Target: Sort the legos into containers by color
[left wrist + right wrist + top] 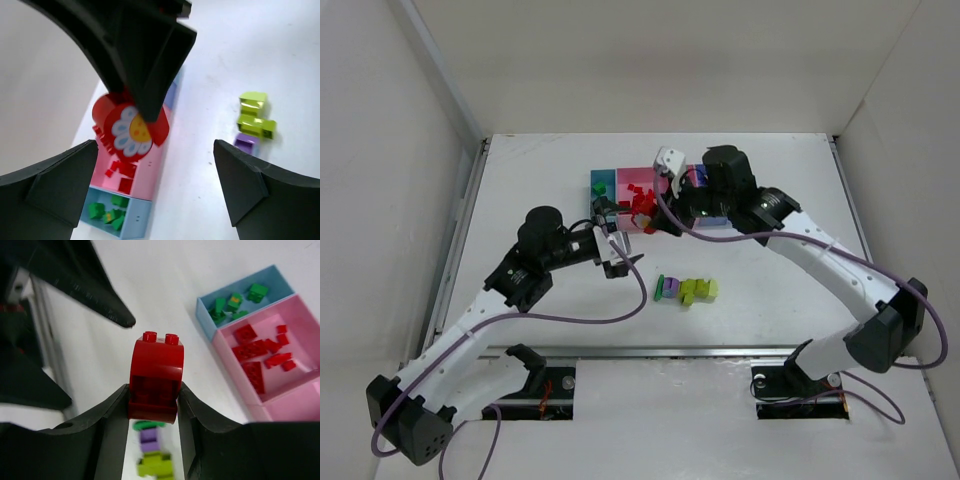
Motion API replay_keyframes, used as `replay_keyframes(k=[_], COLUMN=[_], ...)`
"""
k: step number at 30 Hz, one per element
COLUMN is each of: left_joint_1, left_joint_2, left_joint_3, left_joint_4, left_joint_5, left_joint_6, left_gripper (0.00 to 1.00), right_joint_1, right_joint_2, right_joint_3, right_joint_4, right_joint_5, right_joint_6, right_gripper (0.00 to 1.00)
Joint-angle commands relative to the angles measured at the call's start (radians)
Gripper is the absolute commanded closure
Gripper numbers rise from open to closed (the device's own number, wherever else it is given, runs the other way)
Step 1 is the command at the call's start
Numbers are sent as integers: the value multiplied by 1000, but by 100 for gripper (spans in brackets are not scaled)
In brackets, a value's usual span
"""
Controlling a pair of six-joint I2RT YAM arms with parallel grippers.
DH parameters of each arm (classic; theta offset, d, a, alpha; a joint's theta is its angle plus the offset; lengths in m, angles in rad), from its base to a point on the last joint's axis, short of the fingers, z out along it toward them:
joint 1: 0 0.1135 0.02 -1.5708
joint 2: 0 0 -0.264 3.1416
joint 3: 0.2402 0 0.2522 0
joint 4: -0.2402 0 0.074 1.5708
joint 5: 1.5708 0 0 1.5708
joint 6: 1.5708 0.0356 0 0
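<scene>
My right gripper is shut on a red rounded lego and holds it in the air. From the left wrist view that lego shows a white daisy print and hangs over the pink container, which holds red pieces. My left gripper stands open and empty just beside it, and sits left of the right gripper in the top view. The light blue container holds green legos. Lime, purple and green legos lie loose on the table.
The row of joined containers sits at the middle back of the white table, partly hidden by the right arm. The left gripper's dark fingers are close to the held lego. White walls enclose the table on three sides.
</scene>
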Motion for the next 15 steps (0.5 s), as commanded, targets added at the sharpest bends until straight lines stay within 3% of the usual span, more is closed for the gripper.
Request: replay_keyframes(k=[1, 6, 15], left_joint_1=[41, 41, 41], left_joint_2=[9, 57, 138], left_joint_3=[50, 96, 171], left_joint_4=[-110, -150, -205], left_joint_5=[252, 323, 323], left_joint_6=[26, 78, 146], left_gripper=[0, 0, 0], right_joint_1=[3, 3, 118], right_joint_2=[-82, -166, -176], right_joint_3=[-78, -152, -173], right_joint_4=[-33, 1, -48], right_joint_5=[-2, -40, 24], right_joint_6=[-308, -459, -558], right_gripper=[100, 100, 100])
